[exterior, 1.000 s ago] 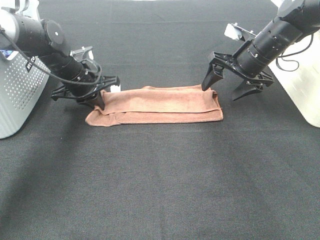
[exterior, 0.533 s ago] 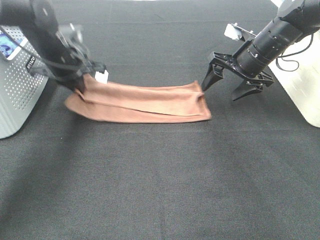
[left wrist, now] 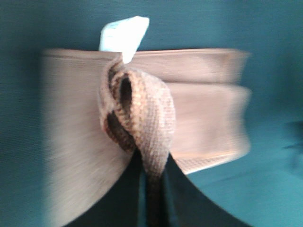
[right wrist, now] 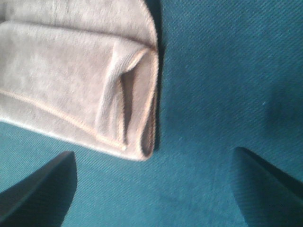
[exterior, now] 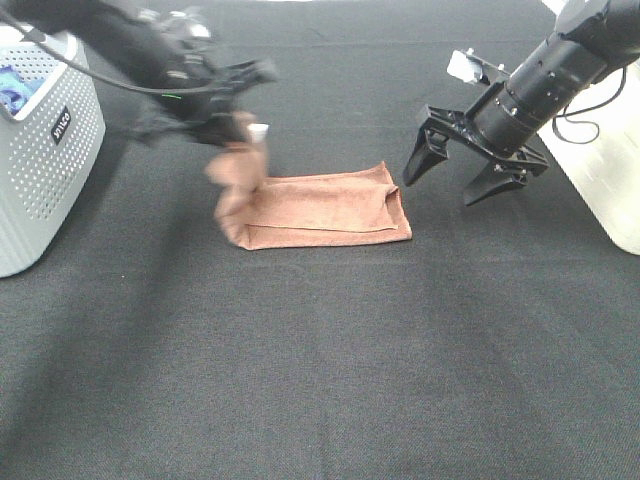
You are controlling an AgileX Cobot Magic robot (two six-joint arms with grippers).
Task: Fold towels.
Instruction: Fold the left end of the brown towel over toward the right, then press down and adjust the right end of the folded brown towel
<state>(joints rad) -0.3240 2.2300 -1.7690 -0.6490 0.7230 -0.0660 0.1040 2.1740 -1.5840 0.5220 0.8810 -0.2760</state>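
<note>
The reddish-brown towel lies folded into a long strip on the black table. My left gripper is shut on the towel's left end and holds it raised above the strip, carried over toward the right. The small white tag sticks up by the gripper. In the left wrist view the pinched fold of the towel bulges above the closed jaws, with the tag beyond it. My right gripper is open and empty, hovering just right of the towel's right end.
A white perforated basket stands at the left edge with blue cloth inside. A white container stands at the right edge. The black table cloth covers the whole front.
My left gripper lifted the towel's left end and swung it up and rightward, over the strip. The towel's lying part got shorter. The right gripper stayed in place, open.
</note>
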